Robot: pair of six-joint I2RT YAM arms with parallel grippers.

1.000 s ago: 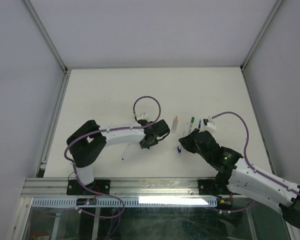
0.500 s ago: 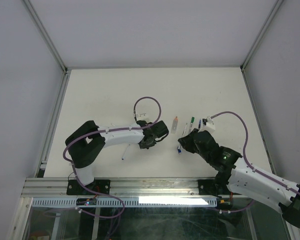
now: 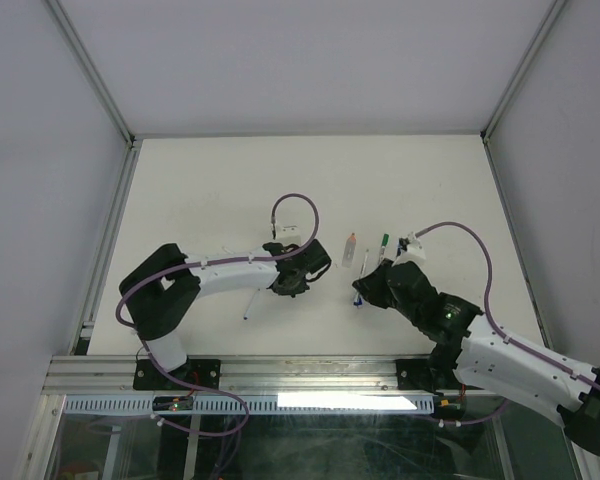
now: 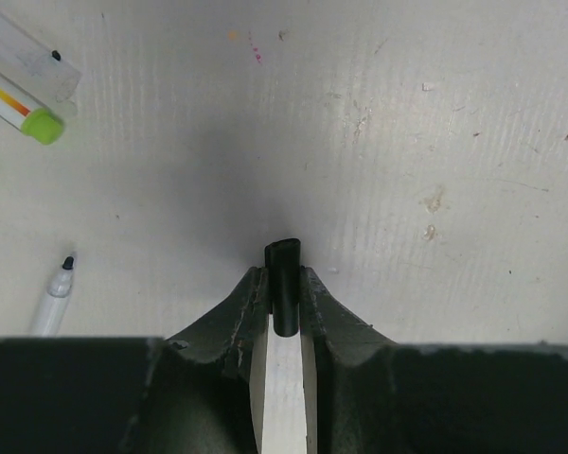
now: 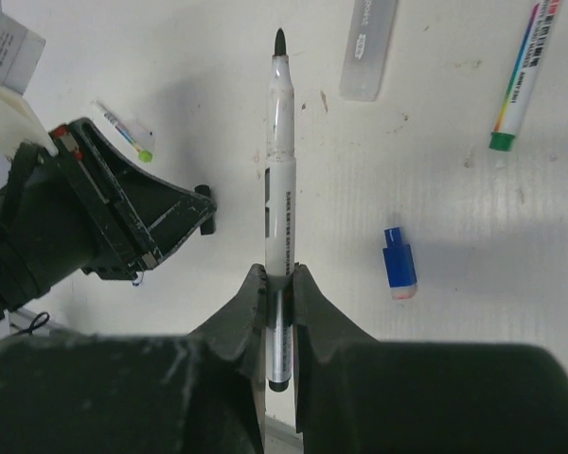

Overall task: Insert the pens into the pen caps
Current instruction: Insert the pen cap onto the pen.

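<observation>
Partly hidden: black cap [image 4: 283, 257] in left gripper [image 4: 283, 276], pen [image 5: 281, 142] in right gripper [image 5: 279, 274].

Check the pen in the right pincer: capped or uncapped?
Uncapped. The pen clamped in the right pincer shows its bare dark tip; the black cap sits apart, in the left pincer.

Place: this is looking like a robotics lab, inside a closed test cell.
Enclosure: plain pale walls [image 3: 300, 60] and aluminium frame posts [image 3: 90, 70] are boxing in the far, left and right sides.
Bench: a white table [image 3: 230, 180] is filling the cell, showing ink specks and scuffs up close.
Mounting: a left arm [image 3: 230, 272] and a right arm [image 3: 510, 360] are sitting bolted to a metal rail [image 3: 300, 375] along the near edge, purple cables [image 3: 296, 196] looping off them.
Items: pens [image 3: 384, 243] and pen caps [image 5: 399, 264] are lying loose right of centre.
</observation>
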